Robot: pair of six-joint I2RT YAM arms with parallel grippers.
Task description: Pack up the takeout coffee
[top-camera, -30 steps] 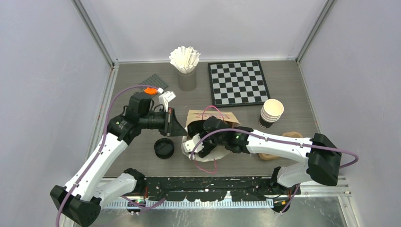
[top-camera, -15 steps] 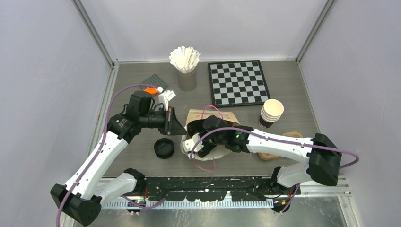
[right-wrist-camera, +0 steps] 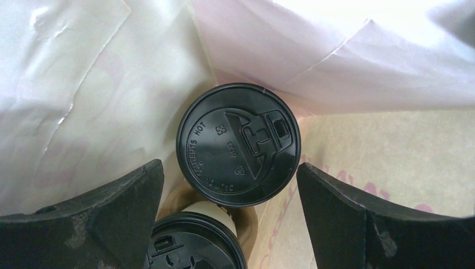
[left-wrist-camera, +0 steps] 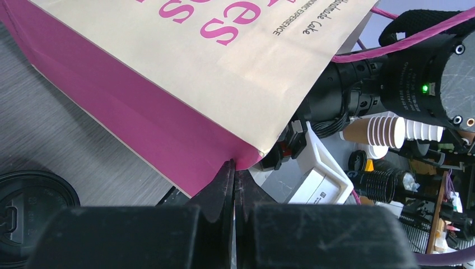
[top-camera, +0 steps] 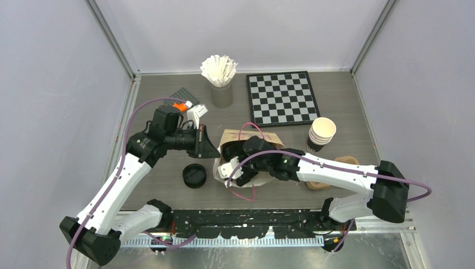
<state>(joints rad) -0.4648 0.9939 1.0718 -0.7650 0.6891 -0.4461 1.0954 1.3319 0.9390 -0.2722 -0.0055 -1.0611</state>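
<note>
Right wrist view: right gripper [right-wrist-camera: 229,168] jaws stood wide apart inside the paper bag [right-wrist-camera: 89,89], straddling an upright lidded coffee cup [right-wrist-camera: 239,144] straight ahead; a second cup [right-wrist-camera: 196,246] sat just beside it. Left gripper [left-wrist-camera: 233,176], jaws together, pinched the bag's corner, farther off.

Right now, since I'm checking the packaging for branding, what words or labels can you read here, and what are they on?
"CONTENTS HOT": embossed on the black lid of the takeout coffee.
"HOMEMADE Cake": small print on the paper bag.
"es": big pink letters on that bag, the word cut off.
Smaller lid marks: too small to read.
</note>
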